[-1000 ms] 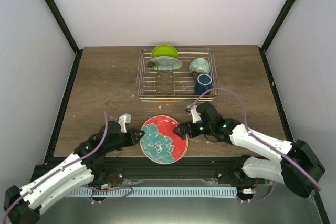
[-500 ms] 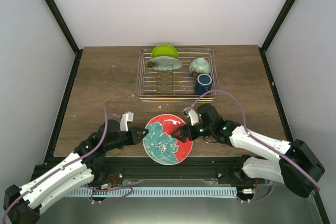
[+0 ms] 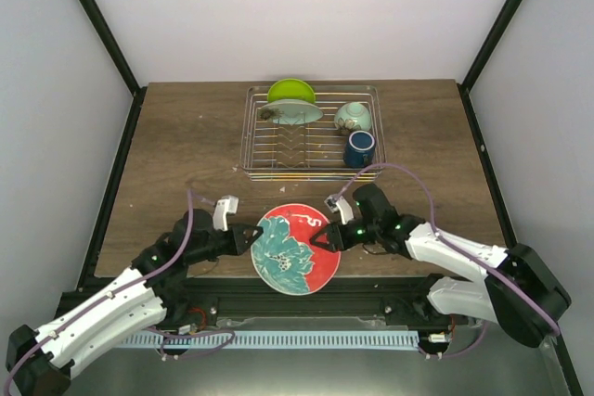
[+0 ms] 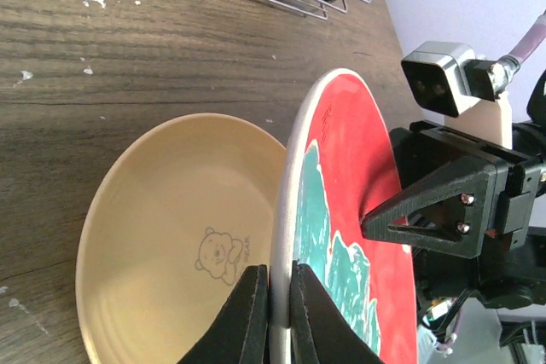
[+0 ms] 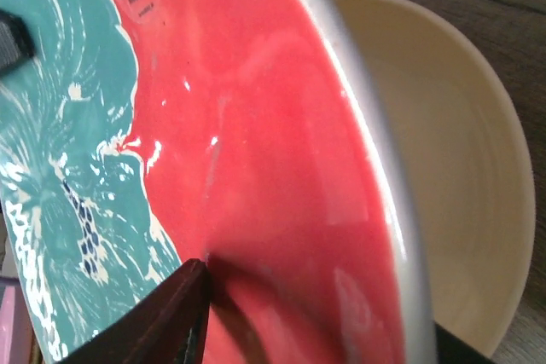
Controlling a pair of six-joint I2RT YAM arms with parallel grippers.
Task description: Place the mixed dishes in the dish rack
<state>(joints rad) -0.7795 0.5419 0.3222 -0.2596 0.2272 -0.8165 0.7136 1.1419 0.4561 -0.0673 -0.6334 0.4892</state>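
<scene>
While the left gripper (image 4: 275, 291) is clamped on the left rim of the red plate (image 3: 295, 249), the plate stands tilted off the table (image 3: 186, 155) at its near edge, floral face upward. The right gripper (image 3: 325, 236) straddles the opposite rim. One fingertip (image 5: 192, 296) touches the red face and the other sits behind the rim, but whether it pinches cannot be determined. Under the raised plate, the peach-tan plate (image 4: 171, 236) lies flat on the wood. The dish rack (image 3: 297, 173) stands well apart at the far side, holding the lime-green plate (image 3: 290, 90), the mint-green bowl (image 3: 353, 117) and the dark-blue mug (image 3: 359, 147). The right arm's purple cable (image 3: 408, 169) arcs across the rack's near right corner.
</scene>
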